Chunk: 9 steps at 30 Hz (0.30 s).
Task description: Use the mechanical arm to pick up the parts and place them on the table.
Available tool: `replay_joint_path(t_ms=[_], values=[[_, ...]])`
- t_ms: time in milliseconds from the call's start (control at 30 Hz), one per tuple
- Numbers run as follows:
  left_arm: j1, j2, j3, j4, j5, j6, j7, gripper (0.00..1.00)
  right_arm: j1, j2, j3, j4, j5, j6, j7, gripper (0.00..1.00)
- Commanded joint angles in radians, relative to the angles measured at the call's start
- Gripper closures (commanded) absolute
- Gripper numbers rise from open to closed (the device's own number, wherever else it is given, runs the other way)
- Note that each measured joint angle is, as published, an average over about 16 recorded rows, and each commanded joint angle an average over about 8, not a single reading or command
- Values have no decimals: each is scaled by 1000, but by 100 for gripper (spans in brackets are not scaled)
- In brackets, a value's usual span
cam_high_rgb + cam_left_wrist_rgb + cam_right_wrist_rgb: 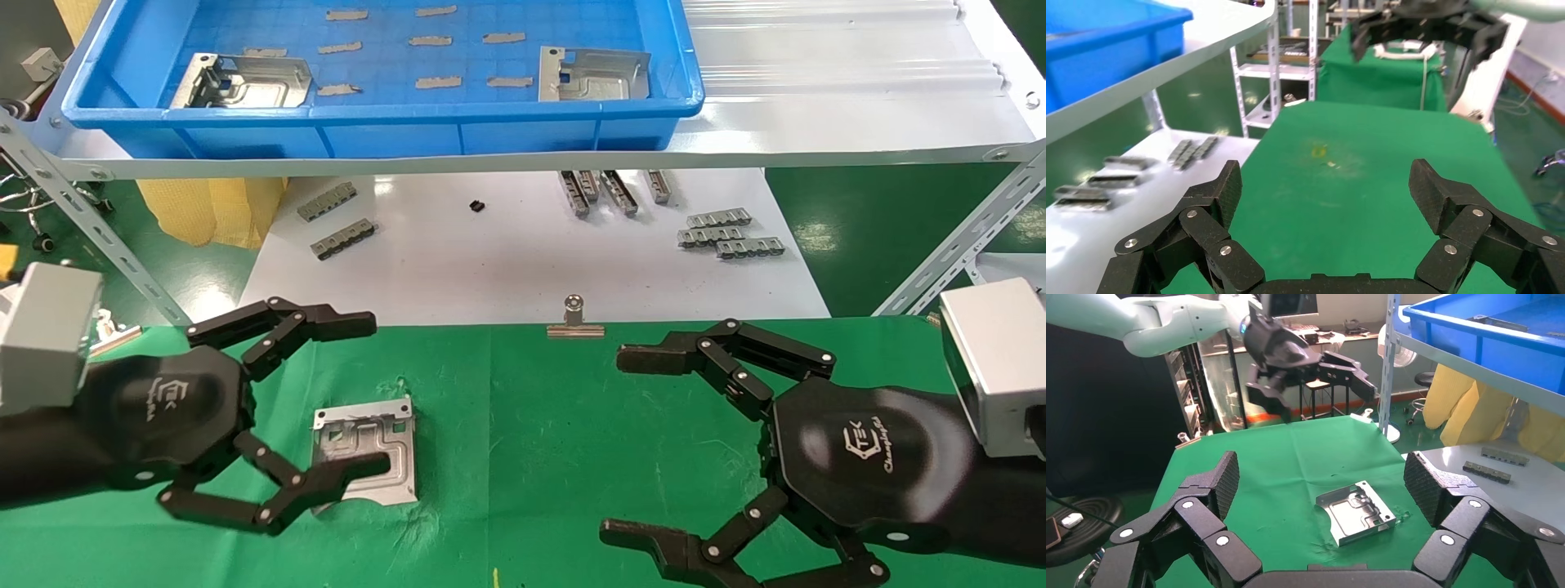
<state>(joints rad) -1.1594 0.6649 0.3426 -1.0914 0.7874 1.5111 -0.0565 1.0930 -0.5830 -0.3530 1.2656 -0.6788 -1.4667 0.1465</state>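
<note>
One square silver sheet-metal part (365, 449) lies on the green-clothed table (572, 425) — your left gripper (351, 394) and right gripper (625, 445) hover wide open, empty; next, reach for the parts in the blue plastic tray (392, 131).

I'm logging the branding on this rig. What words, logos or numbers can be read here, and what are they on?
"TEK": white logo on the black palm of the left gripper, with smaller lettering beside it too small to read.
"TEK": the same logo on the palm of the right gripper, with a script line under it too blurred to read surely.
Nothing else carries readable text.
</note>
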Motion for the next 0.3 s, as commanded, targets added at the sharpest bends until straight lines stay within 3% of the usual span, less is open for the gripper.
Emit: replay_joint_path(t_ms=[33,300], values=[[19,-12,-14,-43,-13,-3,-29,0,0,0,0,0,0,0,0,0],[74,-47,-55,-169,-50,-14,-115,0,0,0,0,0,0,0,0,0]])
